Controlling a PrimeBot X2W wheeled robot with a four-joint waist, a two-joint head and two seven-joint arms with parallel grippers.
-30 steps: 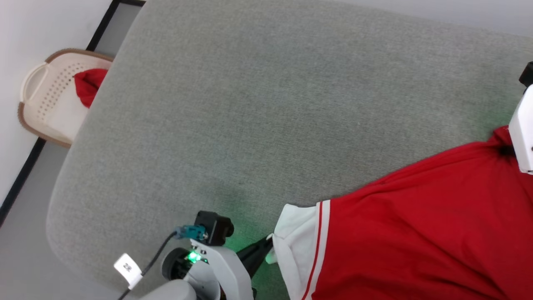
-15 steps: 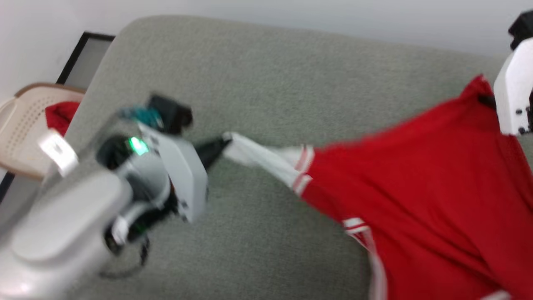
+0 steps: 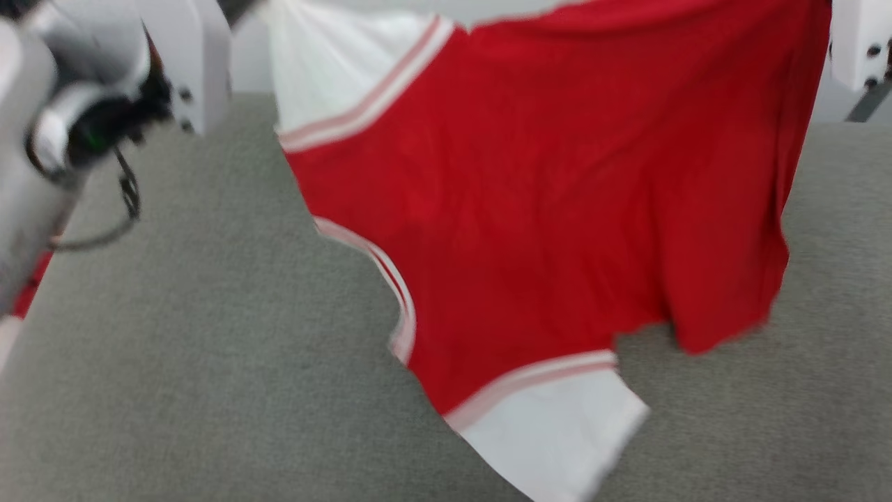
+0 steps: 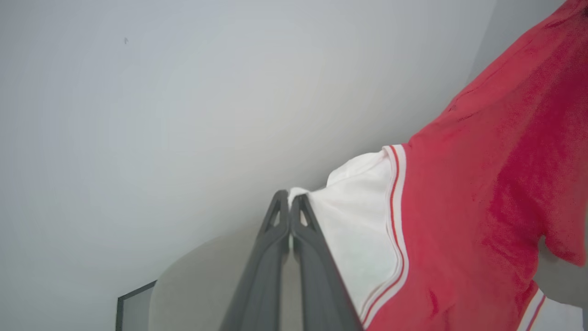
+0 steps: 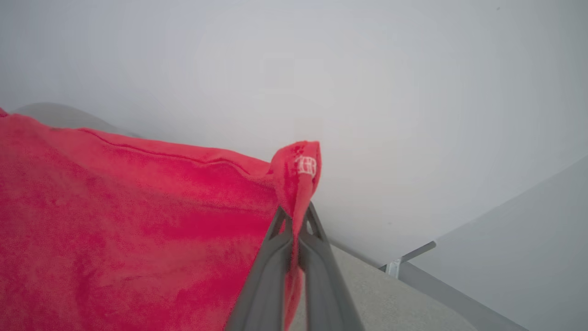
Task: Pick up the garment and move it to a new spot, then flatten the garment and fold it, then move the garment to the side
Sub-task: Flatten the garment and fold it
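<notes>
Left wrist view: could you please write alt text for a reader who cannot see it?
The left gripper, its dark jaws shut, pinches the white sleeve edge of a red jersey shirt with striped trim, held up before a pale grey wall.

Broad grey-green upholstered surface (image 3: 195, 376) with a rounded corner, plain pale wall (image 4: 183, 92) behind, soft even light.

Even, bright light; head view smeared by motion blur across the garment (image 3: 543, 209), wrist views sharper.
</notes>
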